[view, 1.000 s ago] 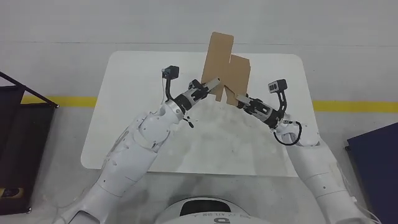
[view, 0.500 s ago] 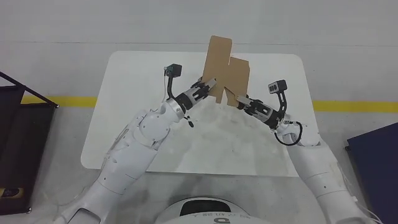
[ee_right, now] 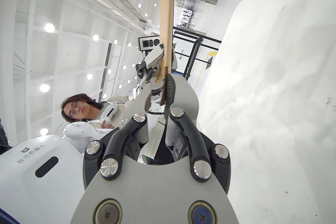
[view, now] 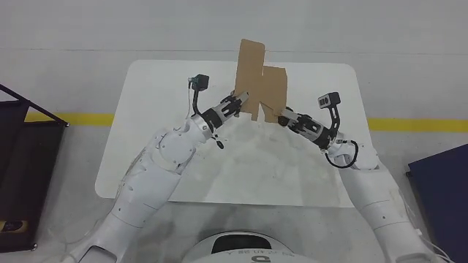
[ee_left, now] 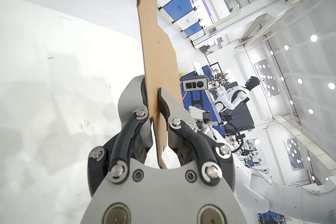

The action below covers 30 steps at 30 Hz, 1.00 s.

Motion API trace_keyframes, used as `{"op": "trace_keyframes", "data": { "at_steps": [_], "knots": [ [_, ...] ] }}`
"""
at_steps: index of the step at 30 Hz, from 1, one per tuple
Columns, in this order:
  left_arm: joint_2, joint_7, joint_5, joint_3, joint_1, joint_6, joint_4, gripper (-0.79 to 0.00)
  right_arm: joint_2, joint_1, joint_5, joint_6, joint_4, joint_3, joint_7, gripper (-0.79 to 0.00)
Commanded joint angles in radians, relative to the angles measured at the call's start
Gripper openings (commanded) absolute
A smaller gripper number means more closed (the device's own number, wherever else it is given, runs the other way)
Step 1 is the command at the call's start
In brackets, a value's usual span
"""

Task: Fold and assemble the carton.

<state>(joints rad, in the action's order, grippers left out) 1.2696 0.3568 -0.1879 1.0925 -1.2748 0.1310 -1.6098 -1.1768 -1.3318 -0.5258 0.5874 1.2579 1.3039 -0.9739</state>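
A flat brown cardboard carton (view: 259, 82) is held up with its broad face toward the top camera above the far middle of the white table (view: 153, 117). My left gripper (view: 241, 102) is shut on its lower left edge; in the left wrist view the carton (ee_left: 155, 51) runs up from between the fingers of that gripper (ee_left: 155, 101). My right gripper (view: 281, 115) is opening at the lower right edge; in the right wrist view the carton (ee_right: 166, 4) rises thin from that gripper (ee_right: 165, 83). The left gripper (ee_right: 153, 62) also shows farther off there, clamped on the same sheet.
The white table's bare top (view: 241, 168) spreads beneath both arms. A yellow floor line (view: 417, 124) runs past both sides of the table. A dark rack (view: 18, 153) stands to the left and a blue panel (view: 446, 183) at the lower right.
The carton has shifted slightly left; the left gripper has shut on it, and the right gripper has begun to open.
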Motion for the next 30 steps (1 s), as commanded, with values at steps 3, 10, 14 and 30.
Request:
{"op": "trace_keyframes", "data": {
  "at_steps": [3,10,14,30],
  "knots": [
    [0.001,-0.014,0.079,0.032,0.001,-0.014,-0.007,-0.785,0.0,0.0,0.0,0.0,0.0,0.0,0.0,0.0],
    [0.005,0.092,0.44,0.118,0.009,-0.111,0.022,-0.785,0.0,0.0,0.0,0.0,0.0,0.0,0.0,0.0],
    [-0.005,0.114,0.306,0.117,0.019,-0.125,0.004,-0.785,0.0,0.0,0.0,0.0,0.0,0.0,0.0,0.0],
    [0.02,0.224,0.982,0.173,0.002,-0.238,0.028,-0.785,0.0,0.0,0.0,0.0,0.0,0.0,0.0,0.0]
  ]
}}
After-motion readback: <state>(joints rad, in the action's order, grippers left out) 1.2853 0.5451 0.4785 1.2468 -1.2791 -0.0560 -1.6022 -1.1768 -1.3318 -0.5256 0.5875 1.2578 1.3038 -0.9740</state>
